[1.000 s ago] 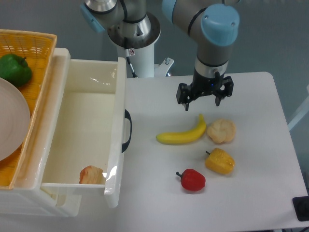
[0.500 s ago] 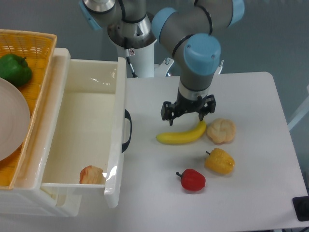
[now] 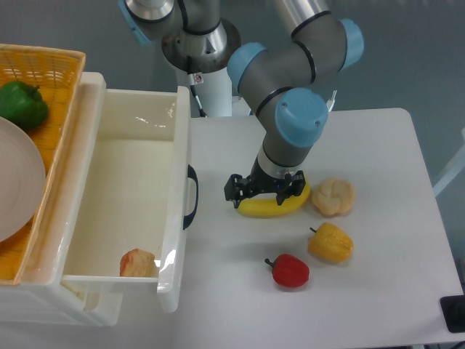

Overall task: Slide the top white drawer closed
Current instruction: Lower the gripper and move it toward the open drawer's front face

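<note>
The top white drawer (image 3: 176,218) is pulled far out to the right of the cabinet, a deep glossy tray with a black curved handle (image 3: 192,196) on its front panel. A small brownish food piece (image 3: 138,262) lies inside near the front. My gripper (image 3: 264,190) hangs over the table just right of the handle, right above the banana (image 3: 270,208). Its two black fingers are spread apart and hold nothing. It does not touch the drawer.
A bread roll (image 3: 333,196), a yellow pepper (image 3: 331,243) and a red pepper (image 3: 290,270) lie on the white table right of the gripper. A yellow wicker basket (image 3: 58,65) with a green pepper (image 3: 22,103) and a white plate (image 3: 18,189) sits on the cabinet top.
My gripper has moved left and toward the front, from the back of the table to just over the banana, closer to the drawer handle. The drawer has not moved.
</note>
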`<state>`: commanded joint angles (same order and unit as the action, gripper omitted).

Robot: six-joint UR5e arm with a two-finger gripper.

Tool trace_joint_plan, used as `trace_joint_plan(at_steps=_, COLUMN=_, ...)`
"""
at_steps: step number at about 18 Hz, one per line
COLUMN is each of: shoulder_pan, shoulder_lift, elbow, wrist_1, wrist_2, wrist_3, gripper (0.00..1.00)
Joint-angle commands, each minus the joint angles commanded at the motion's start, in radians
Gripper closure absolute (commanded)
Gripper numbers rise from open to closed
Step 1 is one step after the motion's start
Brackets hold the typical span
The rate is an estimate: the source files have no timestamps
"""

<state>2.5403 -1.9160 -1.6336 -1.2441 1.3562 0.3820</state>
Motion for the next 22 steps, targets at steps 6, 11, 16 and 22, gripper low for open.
trace_joint_plan(at_steps=6, shoulder_pan=-0.011, shoulder_lift=-0.008, elbow=-0.009, wrist_1=0.000, wrist_2=-0.046, wrist_3=0.000, gripper=0.00)
trace_joint_plan(at_steps=11, shoulder_pan=-0.029, shoulder_lift=-0.017, elbow=-0.009, wrist_1=0.000, wrist_2=-0.055, wrist_3=-0.002, gripper=0.00)
trace_joint_plan(at_steps=16, shoulder_pan=-0.043, shoulder_lift=-0.018, elbow=-0.008, wrist_1=0.000, wrist_2=-0.055, wrist_3=-0.003, gripper=0.00)
trace_joint_plan(at_steps=22, shoulder_pan=-0.057, shoulder_lift=-0.015, elbow=-0.005, wrist_1=0.000, wrist_2=-0.057, wrist_3=-0.005, gripper=0.00)
